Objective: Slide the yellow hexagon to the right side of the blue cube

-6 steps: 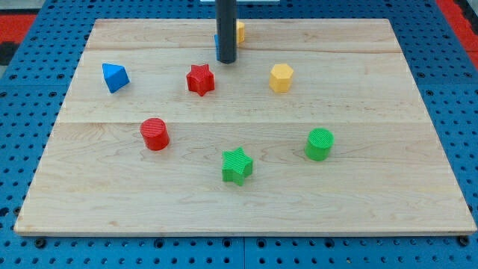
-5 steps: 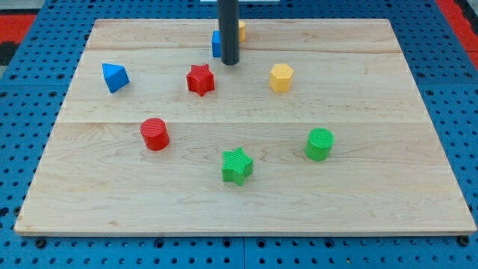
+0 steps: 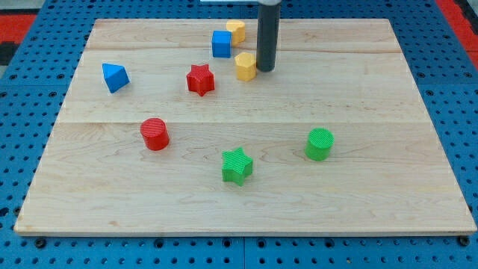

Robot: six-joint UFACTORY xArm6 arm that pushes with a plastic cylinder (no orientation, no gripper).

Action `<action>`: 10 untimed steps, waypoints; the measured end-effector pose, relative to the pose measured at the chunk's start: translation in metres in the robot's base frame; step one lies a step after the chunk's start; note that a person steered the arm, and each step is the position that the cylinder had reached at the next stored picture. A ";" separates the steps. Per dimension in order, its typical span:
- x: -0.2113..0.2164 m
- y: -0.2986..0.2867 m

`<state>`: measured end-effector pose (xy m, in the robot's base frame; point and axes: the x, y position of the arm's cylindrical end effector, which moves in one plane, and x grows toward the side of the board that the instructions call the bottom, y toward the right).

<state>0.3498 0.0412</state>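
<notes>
a pale wooden board (image 3: 418, 187) lies on a blue pegboard surface (image 3: 22, 149). nearest the view's bottom, a green star (image 3: 237, 165) sits near the middle, with a green cylinder (image 3: 320, 143) to its right and a red cylinder (image 3: 154, 134) to its left. farther up, a red star (image 3: 200, 79) sits left of centre, and a blue triangular block (image 3: 114, 77) lies well to the view's left. just right of the red star is the yellow hexagon (image 3: 245, 66), below and to the right of the blue cube (image 3: 221, 44). my tip (image 3: 265, 69) touches the hexagon's right side; it is a plain dark rod with no jaws, gripping nothing. a second yellow block (image 3: 236, 31), shape unclear, sits just right of the cube near the view's top, close to the spot beside the cube.
</notes>
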 end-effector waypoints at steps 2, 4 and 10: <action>0.007 -0.054; -0.022 -0.024; 0.045 -0.032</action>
